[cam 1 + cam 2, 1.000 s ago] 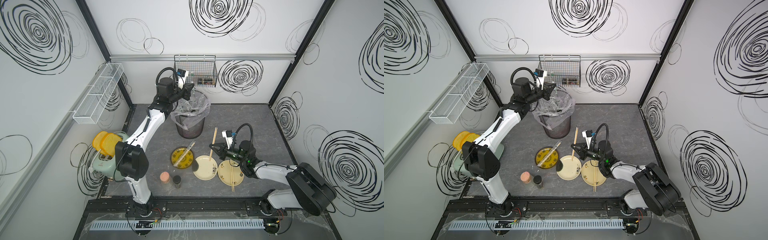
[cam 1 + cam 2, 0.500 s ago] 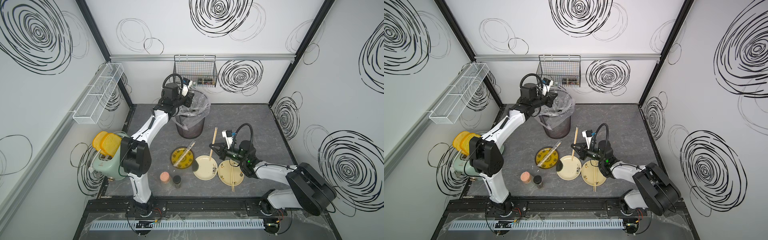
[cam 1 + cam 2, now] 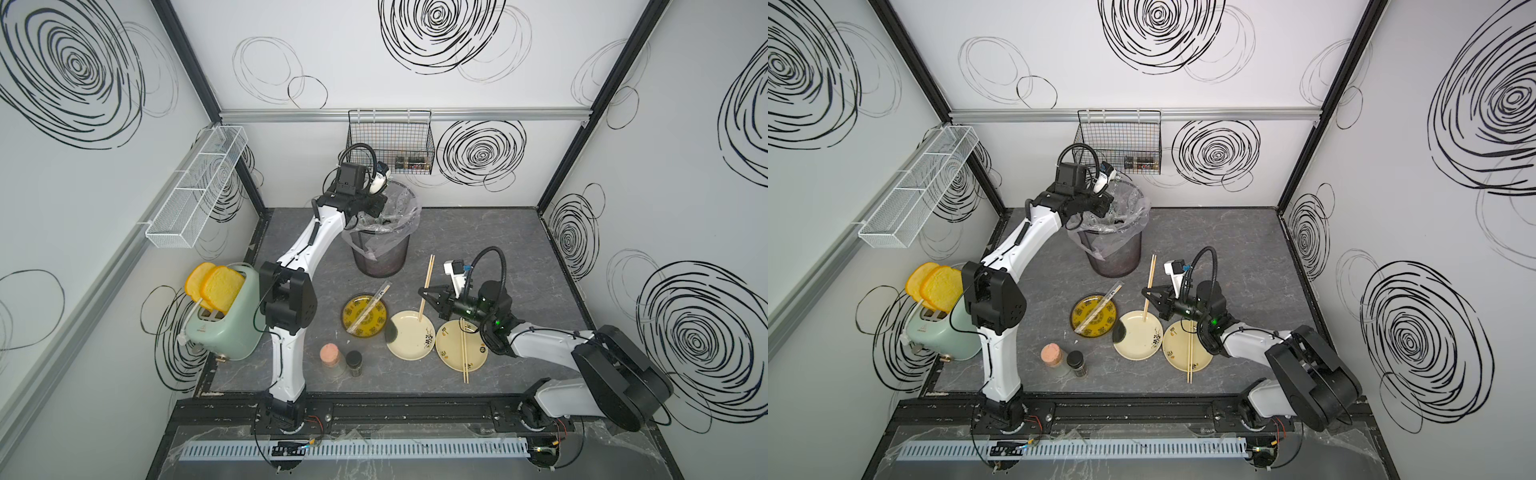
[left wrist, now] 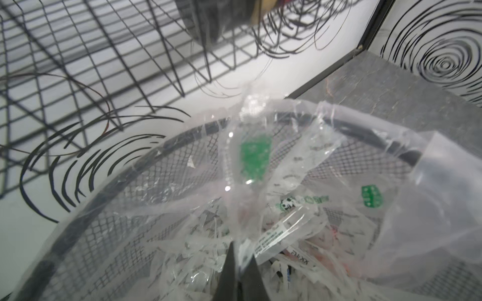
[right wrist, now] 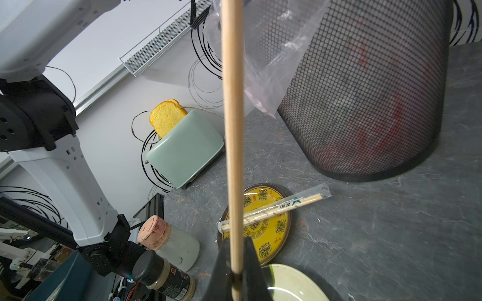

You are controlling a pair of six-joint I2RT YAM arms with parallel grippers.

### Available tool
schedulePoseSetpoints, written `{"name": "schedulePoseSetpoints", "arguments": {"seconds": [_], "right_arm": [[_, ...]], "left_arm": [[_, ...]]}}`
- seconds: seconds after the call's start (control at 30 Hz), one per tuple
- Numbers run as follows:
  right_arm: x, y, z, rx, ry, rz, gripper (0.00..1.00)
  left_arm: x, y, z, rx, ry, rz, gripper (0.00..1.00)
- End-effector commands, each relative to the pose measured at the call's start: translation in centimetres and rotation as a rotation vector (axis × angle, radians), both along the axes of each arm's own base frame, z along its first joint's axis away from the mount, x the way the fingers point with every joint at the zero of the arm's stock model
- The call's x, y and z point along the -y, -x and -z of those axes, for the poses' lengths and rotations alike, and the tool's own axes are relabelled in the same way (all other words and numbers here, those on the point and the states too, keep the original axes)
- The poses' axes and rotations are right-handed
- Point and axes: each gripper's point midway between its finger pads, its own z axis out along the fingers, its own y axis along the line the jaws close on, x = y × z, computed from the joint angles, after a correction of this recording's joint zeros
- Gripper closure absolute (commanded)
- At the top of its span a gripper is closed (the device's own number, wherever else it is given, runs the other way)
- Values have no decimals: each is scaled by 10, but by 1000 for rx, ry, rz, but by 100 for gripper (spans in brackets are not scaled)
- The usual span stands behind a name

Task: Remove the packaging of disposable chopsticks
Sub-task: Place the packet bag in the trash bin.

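Over the lined bin (image 3: 380,262), at twelve o'clock from the yellow plate (image 3: 377,328), the left gripper (image 4: 241,246) is pinched tight on a clear sleeve (image 4: 254,156). At three o'clock, the right gripper (image 5: 237,273) is clamped on a bare chopstick pair (image 5: 232,130) above the cream plate (image 3: 409,345). A wrapped pair (image 3: 369,308) lies across the yellow plate, pointing toward one o'clock.
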Motion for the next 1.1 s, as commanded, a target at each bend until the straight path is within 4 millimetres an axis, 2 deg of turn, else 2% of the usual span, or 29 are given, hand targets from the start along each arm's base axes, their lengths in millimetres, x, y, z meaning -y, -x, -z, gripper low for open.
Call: {"name": "schedulePoseSetpoints", "arguments": {"seconds": [0.0, 0.3, 0.57, 0.7, 0.8, 0.9, 1.0, 1.07], "right_arm": [[-3, -4, -15, 30, -30, -2, 100], [-3, -5, -13, 24, -24, 3, 100], [-2, -6, -12, 24, -19, 7, 100], [-3, -6, -11, 22, -18, 5, 100], [-3, -6, -12, 24, -18, 6, 100], [-3, -6, -11, 21, -17, 7, 100], [-3, -6, -11, 20, -17, 4, 100], [-4, -6, -11, 19, -17, 1, 100]], "left_arm": [[0, 10, 10, -24, -125, 21, 100], [7, 11, 64, -116, -238, 33, 100], [3, 12, 99, -196, -252, 41, 100], [0, 13, 107, -217, -247, 40, 98], [4, 13, 106, -214, -234, 54, 87], [5, 11, 97, -202, -220, 46, 73], [5, 7, 79, -164, -198, 27, 46], [6, 5, 66, -131, -182, 20, 39]]}}
